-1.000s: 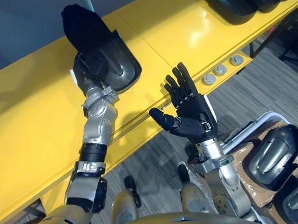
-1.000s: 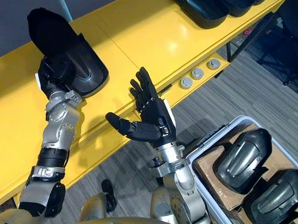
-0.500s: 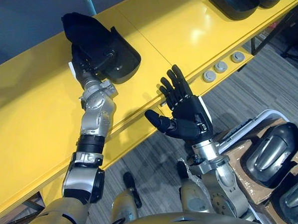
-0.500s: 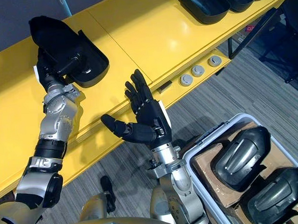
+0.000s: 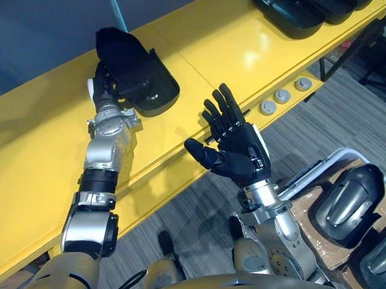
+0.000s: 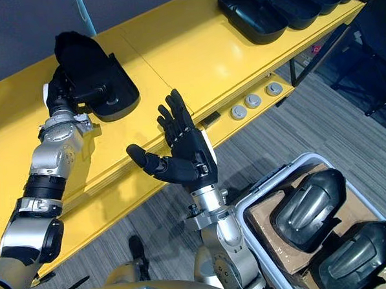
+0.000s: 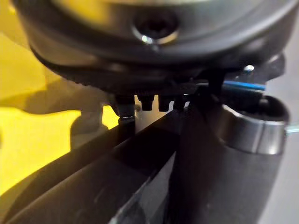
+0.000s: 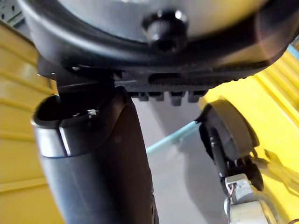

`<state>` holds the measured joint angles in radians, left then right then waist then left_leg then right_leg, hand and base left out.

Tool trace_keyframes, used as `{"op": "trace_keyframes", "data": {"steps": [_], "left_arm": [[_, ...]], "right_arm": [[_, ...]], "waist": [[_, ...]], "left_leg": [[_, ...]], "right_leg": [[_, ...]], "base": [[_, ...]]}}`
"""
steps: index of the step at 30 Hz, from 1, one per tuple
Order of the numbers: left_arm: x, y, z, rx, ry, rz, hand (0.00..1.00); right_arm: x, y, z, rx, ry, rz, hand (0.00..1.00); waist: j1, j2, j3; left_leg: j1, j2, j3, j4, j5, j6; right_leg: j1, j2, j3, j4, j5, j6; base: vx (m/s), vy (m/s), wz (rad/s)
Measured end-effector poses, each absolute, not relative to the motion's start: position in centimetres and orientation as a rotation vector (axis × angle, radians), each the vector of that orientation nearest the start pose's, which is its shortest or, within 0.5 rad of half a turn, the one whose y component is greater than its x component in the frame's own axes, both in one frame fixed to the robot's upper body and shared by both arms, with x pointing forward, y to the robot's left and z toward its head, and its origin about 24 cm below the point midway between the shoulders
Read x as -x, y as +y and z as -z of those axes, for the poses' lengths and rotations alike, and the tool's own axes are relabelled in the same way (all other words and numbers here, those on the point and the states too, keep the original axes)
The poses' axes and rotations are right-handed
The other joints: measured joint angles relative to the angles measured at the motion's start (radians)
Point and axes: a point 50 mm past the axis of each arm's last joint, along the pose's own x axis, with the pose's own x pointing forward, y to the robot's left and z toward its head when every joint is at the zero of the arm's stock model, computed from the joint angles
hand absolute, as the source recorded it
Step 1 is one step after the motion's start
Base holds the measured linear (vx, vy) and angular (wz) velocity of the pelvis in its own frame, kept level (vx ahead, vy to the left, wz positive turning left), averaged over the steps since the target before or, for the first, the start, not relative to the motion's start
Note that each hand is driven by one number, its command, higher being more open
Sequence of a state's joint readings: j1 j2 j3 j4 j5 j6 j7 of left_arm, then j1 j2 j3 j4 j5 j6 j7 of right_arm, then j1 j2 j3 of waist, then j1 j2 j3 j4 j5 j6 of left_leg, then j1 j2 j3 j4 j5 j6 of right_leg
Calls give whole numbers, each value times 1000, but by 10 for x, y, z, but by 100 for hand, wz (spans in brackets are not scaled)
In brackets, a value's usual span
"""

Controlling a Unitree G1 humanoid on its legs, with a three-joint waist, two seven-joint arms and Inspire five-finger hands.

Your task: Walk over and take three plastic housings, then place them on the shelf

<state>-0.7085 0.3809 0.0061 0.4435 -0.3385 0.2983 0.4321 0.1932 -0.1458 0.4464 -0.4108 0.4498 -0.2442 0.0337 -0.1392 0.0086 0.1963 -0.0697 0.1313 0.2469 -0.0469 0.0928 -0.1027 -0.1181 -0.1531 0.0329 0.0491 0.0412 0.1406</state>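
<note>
Yellow shelf (image 5: 239, 45) spans the work area. Left hand (image 5: 102, 84) has opened at the rim of a black plastic housing (image 5: 141, 76), letting go of it as it rests on the shelf. Right hand (image 5: 239, 152) hovers short of the shelf edge, empty and palm-up with fingers spread. Further housings (image 6: 306, 206) sit in a bin (image 6: 273, 185) beside its wrist.

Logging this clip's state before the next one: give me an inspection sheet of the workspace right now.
Surface: yellow shelf, glossy.
Job's things: one black plastic housing resting on the shelf; a row of housings further right on it; two housings in the white crate.
Clutter: three round grey knobs on the shelf's front edge.
Hands: left hand open at the near housing's rim, letting go; right hand open, palm up, empty.
Cables: a black one near the base of the left arm.
Surroundings: grey carpet.
</note>
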Motion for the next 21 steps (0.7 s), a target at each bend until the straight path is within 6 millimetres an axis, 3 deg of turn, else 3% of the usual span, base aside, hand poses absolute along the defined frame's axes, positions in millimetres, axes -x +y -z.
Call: {"op": "trace_keyframes", "data": {"steps": [3, 9, 14, 21], "left_arm": [[-370, 228, -141, -65, 77, -439, 100], [-368, 245, -147, -100, 63, -496, 100], [-367, 246, -149, -98, 41, -510, 100], [-366, 243, -164, -27, -83, -536, 100]], "right_arm": [[-188, -84, -104, -478, -321, -419, 100], [-181, -88, -85, -470, -229, -394, 100], [-178, -85, -75, -470, -183, -395, 100], [-174, -82, -72, -475, -163, -404, 100]], "waist": [[-5, 6, -25], [-3, 28, -67], [-2, 35, -100], [-2, 34, -103]], "left_leg": [[23, 0, 4, -14, 5, -1], [47, 2, -4, -37, 18, -4], [46, 2, -15, -37, 24, -3], [45, 1, -38, -38, 36, -3]], "right_leg": [[14, 2, 0, 0, -2, -3], [32, 6, -11, 0, -9, -10], [36, 6, -21, 2, -9, -11], [44, 6, -36, 4, -12, -16]], "base": [[5, 0, -1], [-12, -6, 4], [-11, -5, 6], [-26, -5, 7]]}}
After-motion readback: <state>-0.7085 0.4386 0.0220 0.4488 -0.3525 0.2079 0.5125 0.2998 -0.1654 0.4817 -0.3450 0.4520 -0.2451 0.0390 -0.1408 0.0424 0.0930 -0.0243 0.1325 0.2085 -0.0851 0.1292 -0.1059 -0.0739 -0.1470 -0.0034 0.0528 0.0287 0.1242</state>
